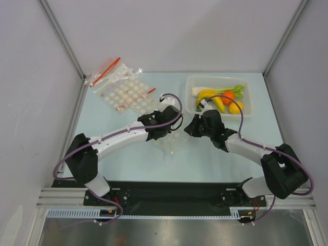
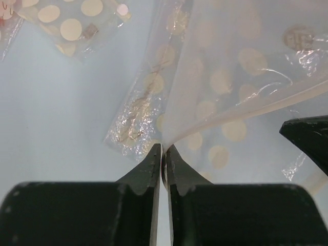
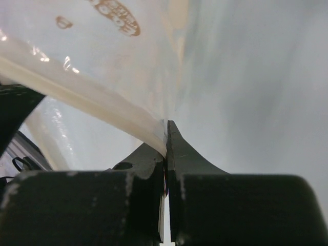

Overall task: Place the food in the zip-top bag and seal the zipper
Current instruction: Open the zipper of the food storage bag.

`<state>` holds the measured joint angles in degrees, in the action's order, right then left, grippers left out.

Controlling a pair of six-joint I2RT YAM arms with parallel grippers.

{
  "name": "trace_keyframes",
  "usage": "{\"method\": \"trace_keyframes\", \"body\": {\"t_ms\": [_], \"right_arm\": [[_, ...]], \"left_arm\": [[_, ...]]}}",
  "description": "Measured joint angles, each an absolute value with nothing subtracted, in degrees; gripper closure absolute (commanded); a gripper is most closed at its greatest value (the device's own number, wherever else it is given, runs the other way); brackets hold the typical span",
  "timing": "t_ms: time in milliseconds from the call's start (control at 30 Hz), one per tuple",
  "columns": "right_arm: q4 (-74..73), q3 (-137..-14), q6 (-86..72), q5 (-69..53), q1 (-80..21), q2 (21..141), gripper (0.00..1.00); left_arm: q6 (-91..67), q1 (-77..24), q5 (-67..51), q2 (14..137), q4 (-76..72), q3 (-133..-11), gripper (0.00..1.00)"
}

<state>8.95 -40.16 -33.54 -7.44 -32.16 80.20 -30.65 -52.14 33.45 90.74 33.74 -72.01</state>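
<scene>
Top external: meeting mid-table over the zip-top bag (image 1: 171, 142). Pinching its mouth edge with left gripper (image 2: 163, 148) and right gripper (image 3: 166, 128) clamped tight (probably to spread it); leaving food (image 1: 215, 98) in basket (image 1: 190, 82).

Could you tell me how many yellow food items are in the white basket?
3: two bananas at the basket's left-centre, and a lemon toward its near right corner. The right arm overlaps the near rim, so more may be hidden.

One each: basket (image 1: 218, 78), orange (image 1: 228, 96), lemon (image 1: 236, 107); two bananas.
</scene>
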Motion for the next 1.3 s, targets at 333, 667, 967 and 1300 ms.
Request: {"method": "trace_keyframes", "body": {"t_ms": [333, 667, 967, 1300], "right_arm": [[9.74, -39.55, -33.39, -8.99, -32.16, 79.57, 1.0], [11.09, -39.24, -33.41, -11.27, -32.16, 79.57, 1.0], [14.74, -39.24, -34.54, -16.84, -29.36, 84.29, 0.92], [12.4, -40.64, -34.5, -14.52, -28.45, 88.88, 0.86]], "left_arm": [[-27.99, -54.52, 34.39, 93.56, 35.0, -73.1, 0.56], [-27.0, -55.53, 34.0, 96.47, 34.41, -74.13, 0.94], [-27.51, -57.54, 38.28, 96.47, 38.76, -76.53, 1.0], [-30.24, -57.65, 44.82, 91.98, 44.1, -76.51, 1.0]]}}
